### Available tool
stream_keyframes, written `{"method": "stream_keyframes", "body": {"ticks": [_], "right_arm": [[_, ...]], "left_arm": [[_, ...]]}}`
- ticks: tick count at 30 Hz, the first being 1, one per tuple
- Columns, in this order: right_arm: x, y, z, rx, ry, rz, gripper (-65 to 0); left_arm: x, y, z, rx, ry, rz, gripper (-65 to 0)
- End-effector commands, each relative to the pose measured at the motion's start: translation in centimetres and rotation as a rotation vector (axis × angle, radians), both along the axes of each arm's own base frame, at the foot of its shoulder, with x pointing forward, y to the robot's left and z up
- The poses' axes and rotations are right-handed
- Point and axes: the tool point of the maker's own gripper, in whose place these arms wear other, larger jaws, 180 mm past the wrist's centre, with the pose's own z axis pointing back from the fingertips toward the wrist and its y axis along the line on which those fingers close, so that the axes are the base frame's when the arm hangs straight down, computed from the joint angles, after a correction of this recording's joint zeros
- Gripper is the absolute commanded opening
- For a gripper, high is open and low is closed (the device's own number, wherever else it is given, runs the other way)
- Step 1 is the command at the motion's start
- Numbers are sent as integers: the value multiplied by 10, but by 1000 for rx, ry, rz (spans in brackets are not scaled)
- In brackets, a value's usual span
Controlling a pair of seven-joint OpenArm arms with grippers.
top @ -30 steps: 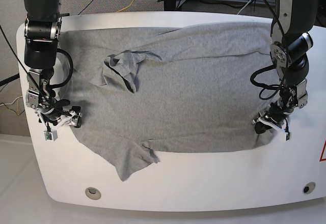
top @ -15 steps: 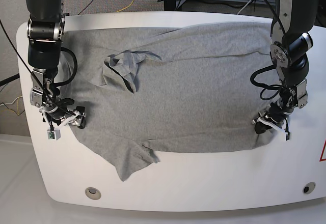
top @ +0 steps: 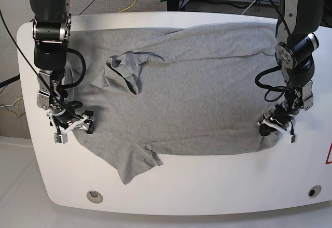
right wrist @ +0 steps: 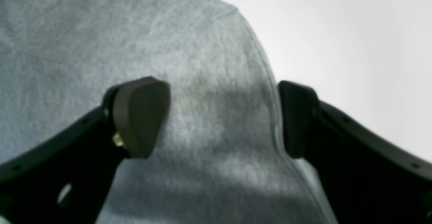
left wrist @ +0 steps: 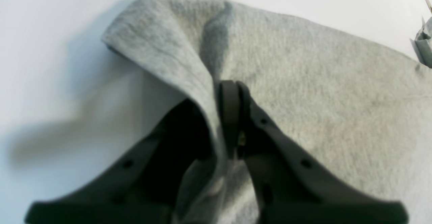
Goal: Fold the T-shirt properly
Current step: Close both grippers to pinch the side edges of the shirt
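Fold setup, grasp phase. The T-shirt [top: 176, 98] is lying spread across the white table [top: 207, 181], one sleeve bunched on top of the body.

My left gripper [left wrist: 216, 116] is pinching a raised ridge of the shirt's edge: jaws nearly together, cloth running between the pads and draping down either side of them. My right gripper [right wrist: 222, 116] is standing wide, not holding anything; grey fabric is lying under and between its jaws, and the shirt's border is running just inside the one nearer the bare table.

Risks as I judge them:
- The right jaws are straddling the very border. If they close here, the outer pad may be catching only the hem, or just the top layer, so the cloth could be slipping out on lifting.
- The left pinch is looking thin, on a narrow fold; a sideways tug could be peeling it free.
- With one side held and one loose, lifting now would be dragging the shirt askew and worsening the bunched sleeve.
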Motion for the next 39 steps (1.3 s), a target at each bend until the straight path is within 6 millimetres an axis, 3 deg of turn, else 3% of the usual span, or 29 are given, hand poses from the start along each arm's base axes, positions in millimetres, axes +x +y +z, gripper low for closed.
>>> {"method": "stream_keyframes", "body": {"ticks": [1,12,17,22,26,32,39], "right_arm": [[5,4,5,9,3,12,-137],[3,4,3,9,11,13,-145],[1,3,2,8,17,13,-246],[-11,4,-11,11,45,14,-422],[-16,4,-16,11,56,13,-522],[-25,13,-27,25,77,19,-577],[-25,10,-26,21,83,17,-606]], "left_arm": [[10,8,15,18,-28,4,-586],[10,8,15,19,-28,3,-586],[10,8,15,19,-28,3,-586],[10,8,15,19,-28,3,-586],[10,8,15,19,-28,3,-586],[6,8,10,18,-18,4,-586],[-3,8,0,18,4,5,-588]]}}
